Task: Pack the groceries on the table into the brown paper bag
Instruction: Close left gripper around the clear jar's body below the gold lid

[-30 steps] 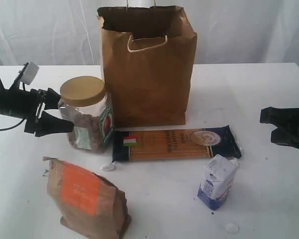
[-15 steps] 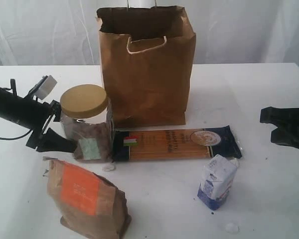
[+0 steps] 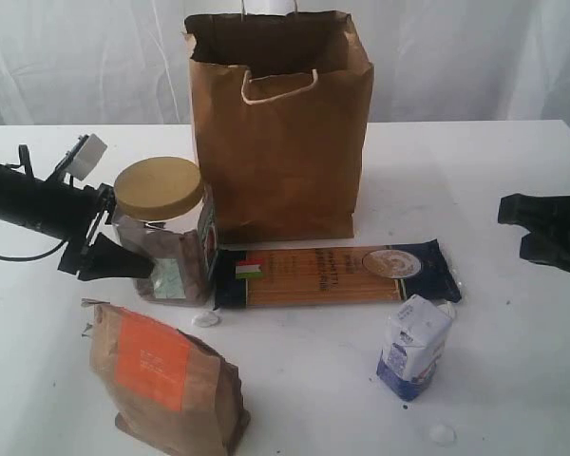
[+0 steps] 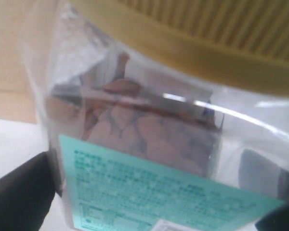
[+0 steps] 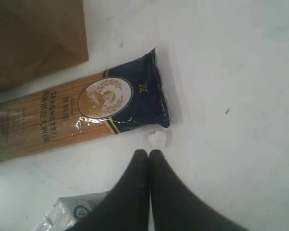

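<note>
Exterior view, big to small: white table (image 3: 513, 370) carries everything. Brown paper bag (image 3: 280, 142) stands upright at back centre with its mouth open and a white cord handle hanging over the front edge; inside not visible. Spaghetti packet (image 3: 332, 274) lies flat just in front of the bag, long side parallel to the bag's front, left end just beside the jar. Brown pouch (image 3: 161, 375) with orange label stands front left, well apart from the bag. Gold-lidded jar (image 3: 176, 237) is just beside the bag's front-left corner, with brown nut-like pieces inside and a teal label facing the left arm. Left claw (image 3: 128, 233) is at the jar, jaws spread wide, one finger on either side. Left wrist view: jar fills the gap, dark fingers (image 4: 19, 197) at its flanks, can't tell if they press on it. White-blue carton (image 3: 413, 347) stands front right, near the packet's right end. Right claw (image 5: 148, 153) hangs over bare table at the right edge, jaws pressed together, gripping nothing; right wrist view puts it near the packet's blue end and the carton. Small white crumbs (image 3: 206, 320) lie by the jar base and in front of the carton
</note>
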